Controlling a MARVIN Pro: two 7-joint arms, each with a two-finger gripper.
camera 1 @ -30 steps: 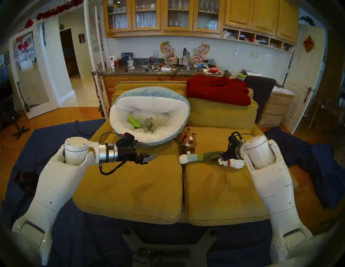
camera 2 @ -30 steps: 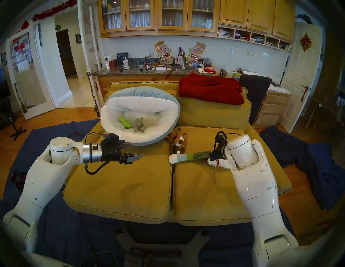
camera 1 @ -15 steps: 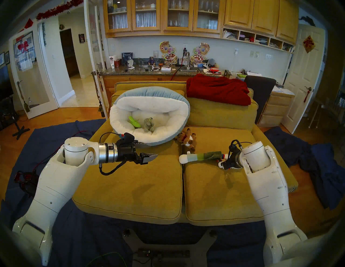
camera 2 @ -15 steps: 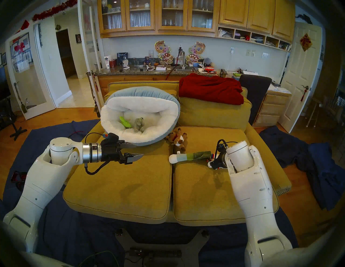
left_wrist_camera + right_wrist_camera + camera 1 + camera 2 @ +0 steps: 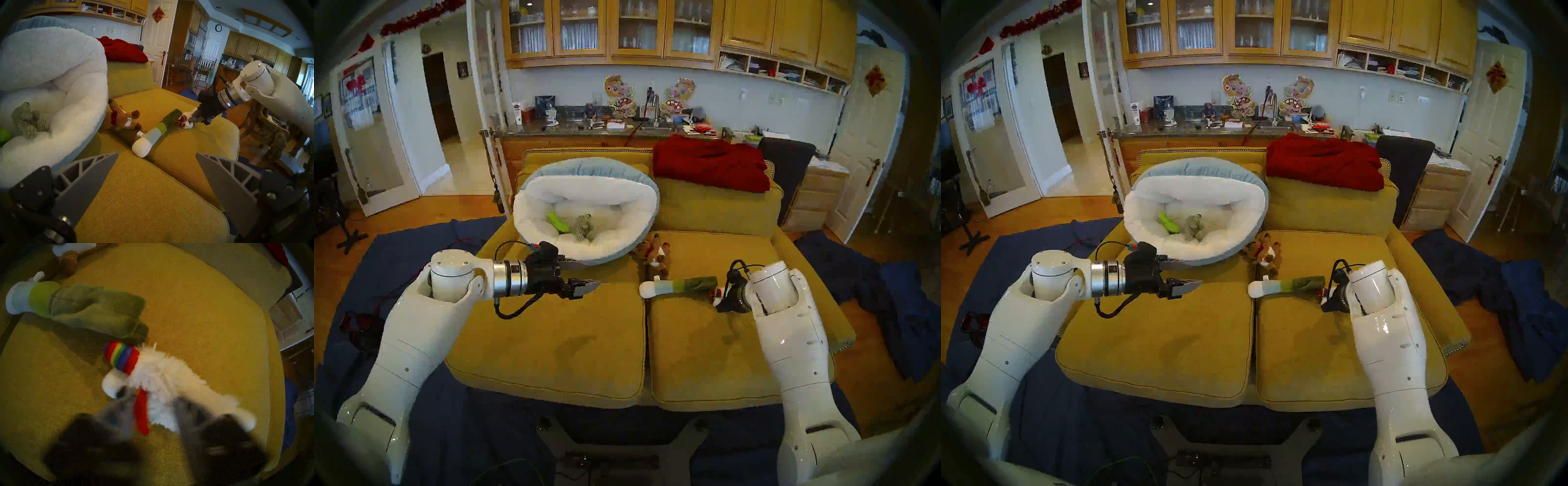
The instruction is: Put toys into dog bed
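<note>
The dog bed (image 5: pixel 585 190) stands on the sofa's back left, with a green cactus (image 5: pixel 558 222) and a grey cub (image 5: pixel 584 228) inside. A brown knitted animal (image 5: pixel 655 254) lies just right of the bed. The long white-blue-green tube (image 5: pixel 673 285) lies across the right cushion. At its dark end lies the white animal with rainbow paws (image 5: pixel 169 378). My right gripper (image 5: pixel 151 402) is down over it, blurred fingers on either side of its neck; whether they press it is unclear. My left gripper (image 5: pixel 157 153) hovers open and empty in front of the bed.
A red blanket (image 5: pixel 711 163) is draped over the sofa back at the right. The two mustard seat cushions (image 5: pixel 551 339) are bare toward me. Dark blue cloth (image 5: pixel 890 288) covers the floor around the sofa.
My right gripper has come down and toward me onto the white animal, and its fingers have drawn closer together. The wrist now hides most of the toy in the head views. The left arm has not moved.
</note>
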